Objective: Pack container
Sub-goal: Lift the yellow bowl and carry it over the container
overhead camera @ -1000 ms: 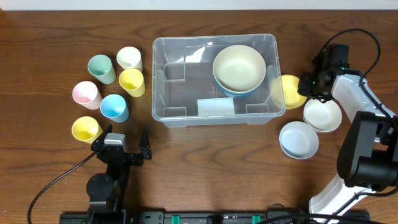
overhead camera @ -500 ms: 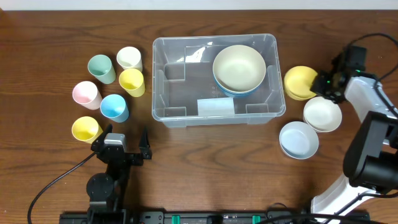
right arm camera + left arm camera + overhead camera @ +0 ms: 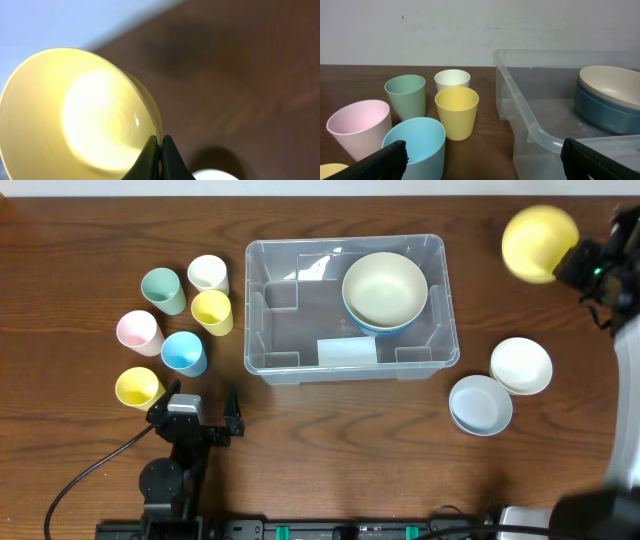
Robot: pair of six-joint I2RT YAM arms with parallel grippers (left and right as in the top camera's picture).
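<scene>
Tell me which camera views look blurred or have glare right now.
Overhead: the round yellow plastic bowl and the right pincer holding it are smeared, everything else crisp, with glare on the large clear rectangular plastic bin. Right wrist: the bowl and table are soft. Left wrist: sharp.

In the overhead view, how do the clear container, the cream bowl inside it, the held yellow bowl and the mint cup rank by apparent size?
1. container
2. cream bowl
3. yellow bowl in the right gripper: held up nearer the camera and blurred, so unsure against the cream bowl
4. mint cup
</scene>
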